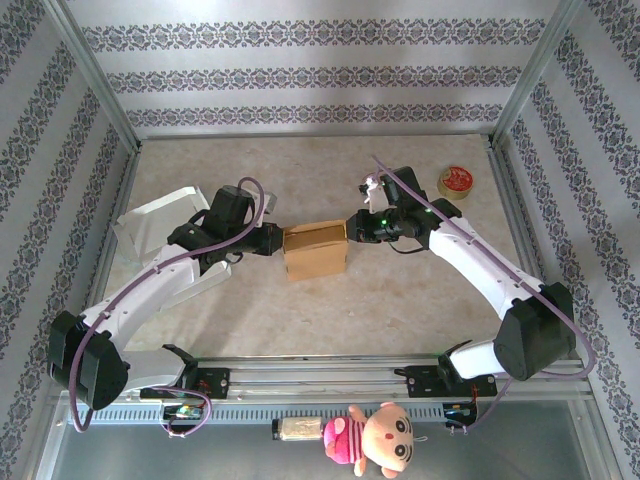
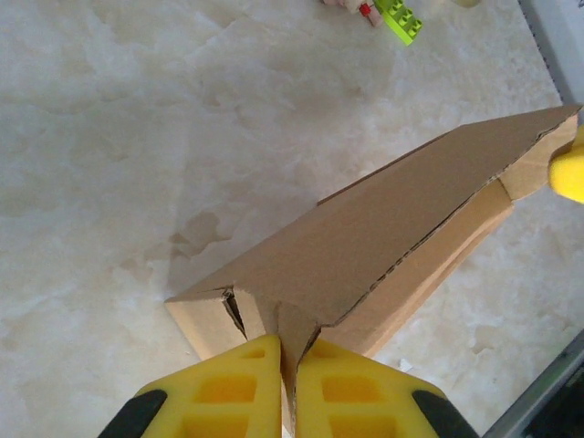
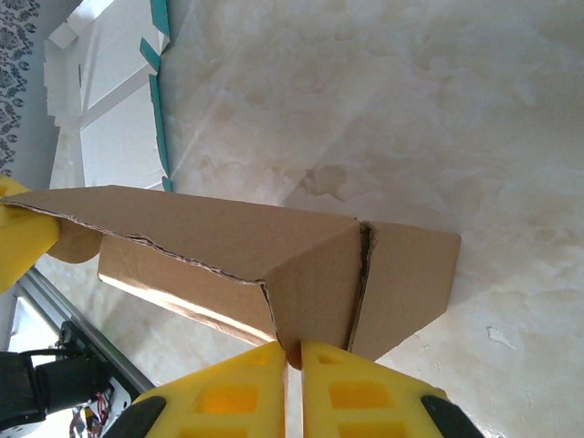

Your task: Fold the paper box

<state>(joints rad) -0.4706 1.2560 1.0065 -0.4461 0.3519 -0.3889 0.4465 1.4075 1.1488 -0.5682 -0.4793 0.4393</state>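
Note:
A brown cardboard paper box (image 1: 315, 251) stands in the middle of the table, its top open. My left gripper (image 1: 277, 240) is at its left end, shut on a side flap of the paper box (image 2: 365, 237); the yellow fingers (image 2: 237, 383) pinch the cardboard between them. My right gripper (image 1: 354, 228) is at the right end, shut on the opposite flap of the paper box (image 3: 274, 265), with yellow fingers (image 3: 356, 383) pressed close on the cardboard edge. The far yellow finger of each gripper peeks in at the other wrist view's edge.
A flat white carton blank (image 1: 158, 222) with teal edges lies at the left, also the carton blank (image 3: 109, 109) in the right wrist view. A round red-topped tin (image 1: 457, 181) sits at the back right. A small green brick (image 2: 401, 20) lies beyond the box. A doll (image 1: 375, 438) lies by the front rail.

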